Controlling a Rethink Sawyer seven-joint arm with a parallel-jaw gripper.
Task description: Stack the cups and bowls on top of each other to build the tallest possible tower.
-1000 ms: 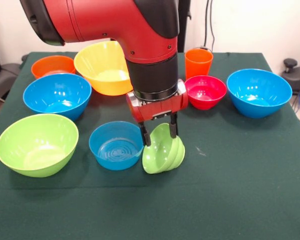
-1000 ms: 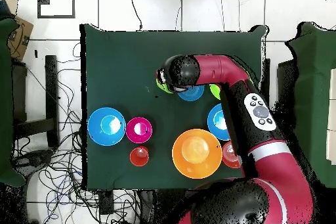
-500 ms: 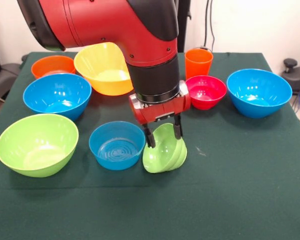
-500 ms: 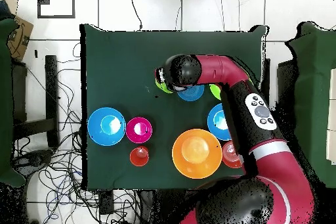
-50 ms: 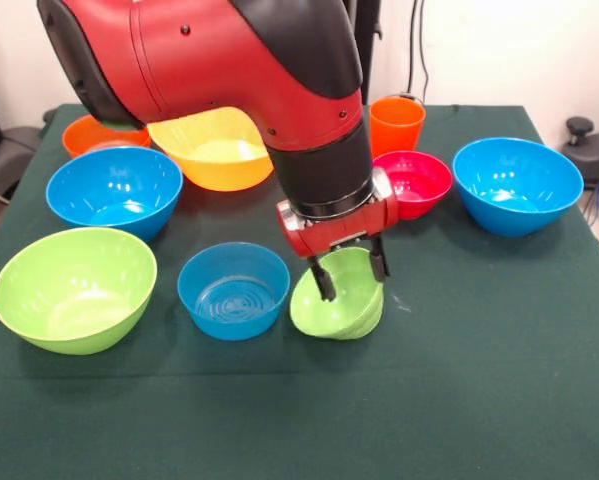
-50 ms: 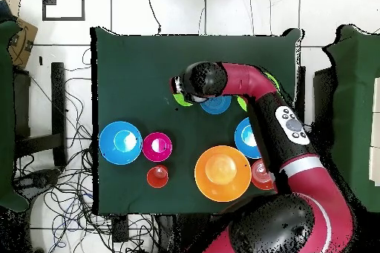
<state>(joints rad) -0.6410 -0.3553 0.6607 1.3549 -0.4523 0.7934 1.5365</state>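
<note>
Nearest the front edge of the dark green cloth-covered table (image 5: pixel 479 400): a large lime green glossy plastic bowl (image 5: pixel 75 288) at left, upright. Just right of it, a small blue glossy bowl with ringed bottom (image 5: pixel 233 290), upright.

Beside that blue bowl, apart from it by a thin gap, a small green glossy plastic bowl (image 5: pixel 338 300), tilted, mouth turned up and toward the arm. The black-fingered gripper (image 5: pixel 350 273) on the red and black arm (image 5: pixel 229 70) is open at this bowl, tipping it: one finger (image 5: pixel 322 279) inside the bowl at left, the other over the far rim at right. Claw wide open, not pinching the small green bowl. Cannot tell if the bowl's underside touches the cloth.

Middle row: a medium blue glossy bowl (image 5: pixel 114 190) at left; a red-pink small glossy bowl (image 5: pixel 414 183) right of the gripper; another medium blue glossy bowl (image 5: pixel 518 185) further right.

Far row: an orange shallow bowl (image 5: pixel 91 134), partly behind the arm; the largest yellow glossy bowl (image 5: pixel 217 150), partly hidden by the arm; an orange plastic tumbler cup (image 5: pixel 397 124), upright, just behind the red-pink bowl.

Overhead view: the arm covers most of the green bowl; a sliver (image 6: pixel 179 100) shows beside the small blue bowl (image 6: pixel 216 104).
</note>
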